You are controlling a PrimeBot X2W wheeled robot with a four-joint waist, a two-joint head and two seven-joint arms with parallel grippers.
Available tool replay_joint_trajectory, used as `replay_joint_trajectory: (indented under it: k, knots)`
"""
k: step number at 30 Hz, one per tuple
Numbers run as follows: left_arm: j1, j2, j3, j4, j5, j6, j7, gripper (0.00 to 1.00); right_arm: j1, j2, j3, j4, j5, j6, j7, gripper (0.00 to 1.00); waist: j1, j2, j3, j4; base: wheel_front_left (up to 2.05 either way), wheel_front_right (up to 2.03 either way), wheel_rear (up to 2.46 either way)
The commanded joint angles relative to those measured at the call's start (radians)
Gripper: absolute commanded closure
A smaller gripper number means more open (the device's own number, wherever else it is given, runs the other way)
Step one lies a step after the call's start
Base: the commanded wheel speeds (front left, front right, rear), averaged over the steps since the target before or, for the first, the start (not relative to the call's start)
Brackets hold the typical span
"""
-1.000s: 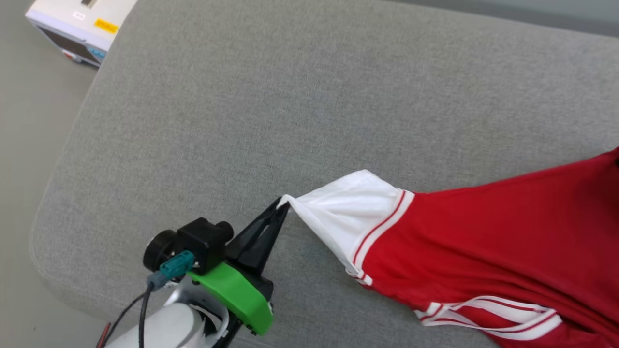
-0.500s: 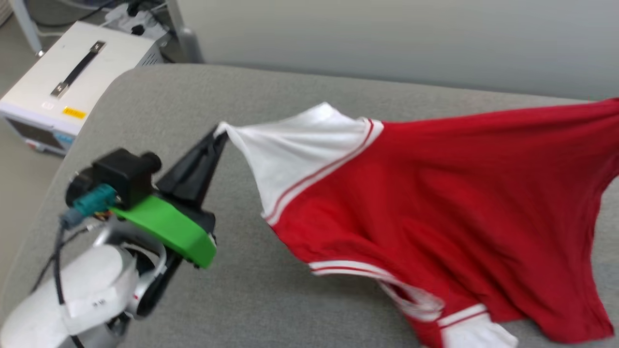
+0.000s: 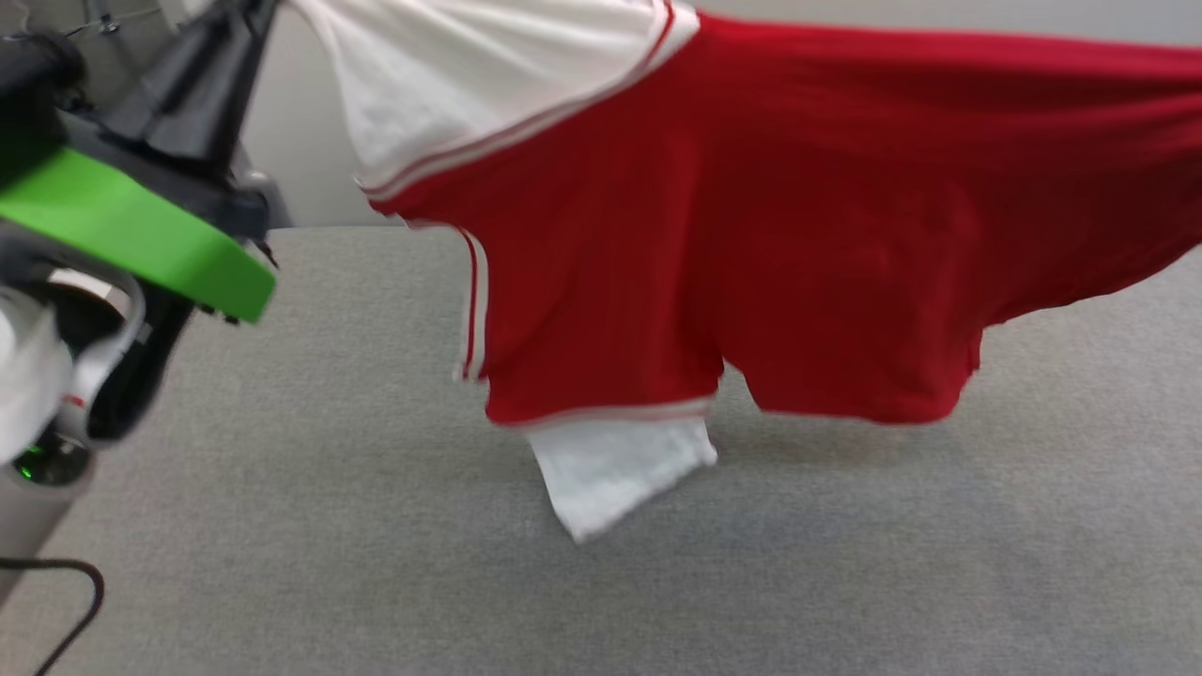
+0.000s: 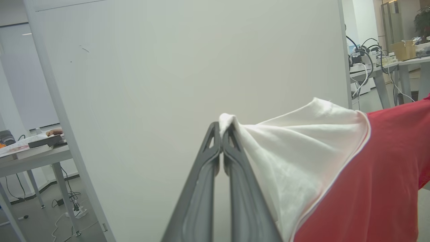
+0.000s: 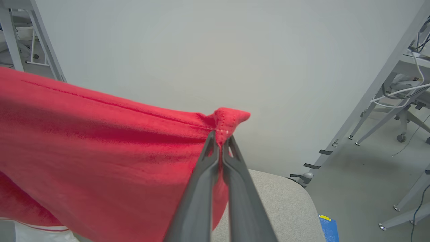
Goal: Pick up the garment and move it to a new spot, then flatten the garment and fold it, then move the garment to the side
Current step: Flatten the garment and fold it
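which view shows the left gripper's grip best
Left wrist view sharply shows the left gripper shut on the garment at its white sleeve tip. Head view blurs it at the top-left corner; right wrist view shows red cloth.

Carrier: bench (image 3: 845, 563), padded, covered in grey woven fabric, seen flat across the lower head view. Its far edge is backed by a pale wall panel (image 3: 310, 169). One rounded corner (image 5: 278, 198) is seen in the right wrist view, with grey floor (image 5: 362, 188) beyond. The garment (image 3: 751, 235) is seen raised off the fabric. Its hanging white sleeve (image 3: 615, 474) reaches down towards mid-bench, but contact cannot be determined. A soft shadow (image 3: 826, 451) is cast beneath.
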Motion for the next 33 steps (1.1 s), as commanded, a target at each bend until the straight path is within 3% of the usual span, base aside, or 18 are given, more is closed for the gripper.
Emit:
replay_joint_trajectory:
  k: [1,12,22,28,33]
  knots:
    - [-0.038,0.013,0.018,0.004,0.002,-0.001,0.003,1.00,-0.020,0.001,-0.010,-0.009,-0.004,-0.001,-0.015,1.00,0.0000,0.0000,-0.010,-0.033,0.00,0.00,0.00]
    - [-0.299,0.041,0.064,0.060,0.035,-0.073,0.066,1.00,-0.108,0.030,-0.072,-0.063,-0.049,-0.001,-0.126,1.00,0.0000,0.0000,0.154,-0.072,0.00,0.00,0.00]
    - [-0.496,0.057,0.047,0.204,0.081,-0.173,0.124,1.00,-0.267,0.024,-0.020,-0.001,-0.088,-0.001,-0.194,1.00,0.0000,0.0000,0.349,-0.092,0.00,0.00,0.00]
    - [-0.689,0.001,0.038,0.383,0.093,-0.245,0.148,1.00,-0.452,0.004,0.058,0.106,-0.141,-0.001,-0.284,1.00,0.0000,0.0000,0.478,-0.103,0.00,0.00,0.00]
    - [-0.922,-0.049,0.017,0.555,0.164,-0.285,0.136,1.00,-0.626,0.036,0.095,0.247,-0.183,-0.001,-0.389,1.00,0.0000,0.0000,0.584,-0.119,0.00,0.00,0.00]
